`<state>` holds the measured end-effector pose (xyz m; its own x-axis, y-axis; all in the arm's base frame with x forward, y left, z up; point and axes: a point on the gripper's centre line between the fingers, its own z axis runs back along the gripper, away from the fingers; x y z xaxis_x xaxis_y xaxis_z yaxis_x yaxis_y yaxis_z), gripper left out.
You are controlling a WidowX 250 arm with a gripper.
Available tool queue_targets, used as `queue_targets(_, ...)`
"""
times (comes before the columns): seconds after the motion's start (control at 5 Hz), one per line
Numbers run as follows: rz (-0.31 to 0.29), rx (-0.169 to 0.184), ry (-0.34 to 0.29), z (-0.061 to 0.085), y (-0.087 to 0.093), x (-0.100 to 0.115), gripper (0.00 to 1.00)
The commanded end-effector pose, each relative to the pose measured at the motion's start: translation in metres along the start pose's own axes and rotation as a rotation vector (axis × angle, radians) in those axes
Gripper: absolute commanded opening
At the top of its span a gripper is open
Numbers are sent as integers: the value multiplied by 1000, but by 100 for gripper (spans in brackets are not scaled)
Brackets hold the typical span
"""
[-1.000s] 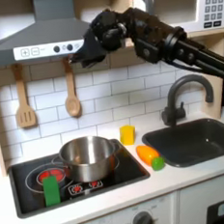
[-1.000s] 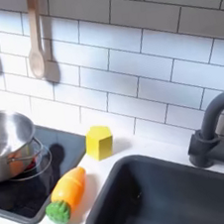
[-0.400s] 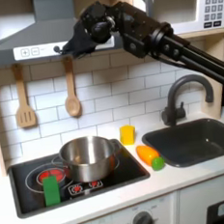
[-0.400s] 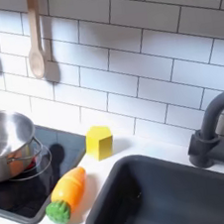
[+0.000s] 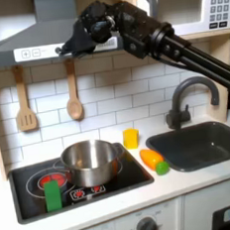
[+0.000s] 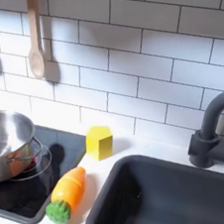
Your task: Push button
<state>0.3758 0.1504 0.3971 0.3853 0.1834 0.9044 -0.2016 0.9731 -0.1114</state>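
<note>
The buttons (image 5: 31,53) sit in a row on the front panel of the grey range hood (image 5: 35,35), at the first exterior view's upper left. My black gripper (image 5: 67,50) reaches in from the right, and its tip is near the middle of that panel, over the small round buttons there. The fingers are dark and blurred against the hood, so their spacing is unreadable, and I cannot see whether the tip touches the panel.
A steel pot (image 5: 89,161) (image 6: 6,140) stands on the stove, with a green block (image 5: 53,194) in front. A yellow block (image 5: 131,137) (image 6: 99,142) and toy carrot (image 5: 153,160) (image 6: 67,195) lie beside the sink (image 5: 204,143) (image 6: 165,192). Wooden utensils (image 5: 73,96) hang below the hood.
The gripper has risen and moved left, from below the hood's lower edge to its front button panel. Over the last half second it has barely moved.
</note>
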Motion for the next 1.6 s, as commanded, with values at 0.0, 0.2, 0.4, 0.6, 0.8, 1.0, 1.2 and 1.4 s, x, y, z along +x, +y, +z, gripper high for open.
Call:
queue_targets(0.0,-1,-6,1,-4,-1,4,0)
queue_targets(0.2,-1,-7,-2,-3,0,6,0)
queue_targets(0.4,-2,-8,2,-7,-1,6,0)
queue_targets(0.6,2,-15,4,-11,-4,7,0)
queue_targets(0.8,-2,-37,11,-18,-13,6,0)
queue_targets(1.0,-9,-23,6,-18,-12,8,0)
queue_targets(1.2,-6,-6,9,-20,-6,8,0)
queue_targets(1.4,-16,-2,14,-24,-9,8,0)
